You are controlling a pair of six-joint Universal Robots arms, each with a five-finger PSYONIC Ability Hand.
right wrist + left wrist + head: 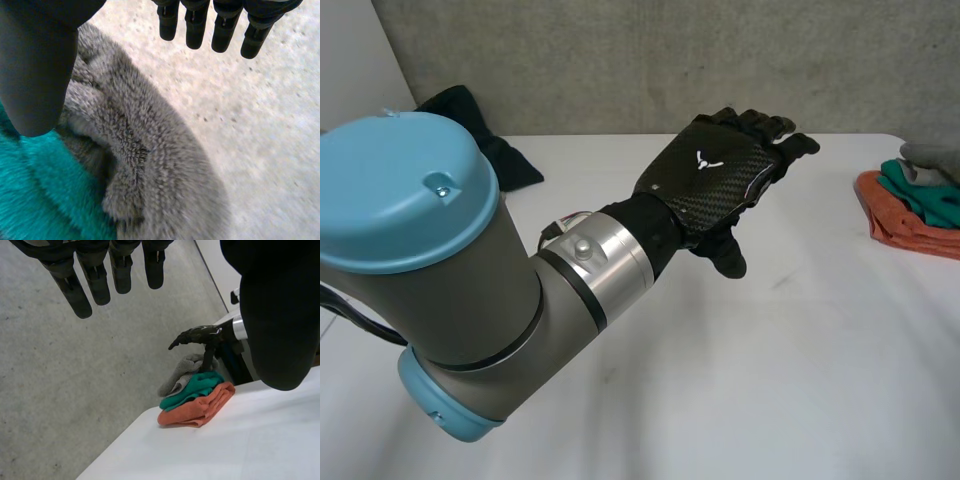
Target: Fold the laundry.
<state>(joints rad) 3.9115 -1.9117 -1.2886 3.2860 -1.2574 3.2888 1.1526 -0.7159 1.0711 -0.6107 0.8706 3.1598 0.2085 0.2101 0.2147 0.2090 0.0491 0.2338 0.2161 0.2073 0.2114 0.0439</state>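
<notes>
While the left hand (715, 180) hangs slack-fingered above the worktop (770, 380) and the right hand (200, 335) hovers, fingers straight and empty, over the grey cloth (135, 150) topping the right-edge pile (200, 410), fetching the far black cloth (510, 160) seems next.

Cloth stack (910, 215) at the table's (770, 380) right edge, lone cloth (490, 140) far left, left hand (715, 185) above the middle

A lab-like test room: bare concrete wall (620, 60) behind a plain white table (770, 350)
</notes>
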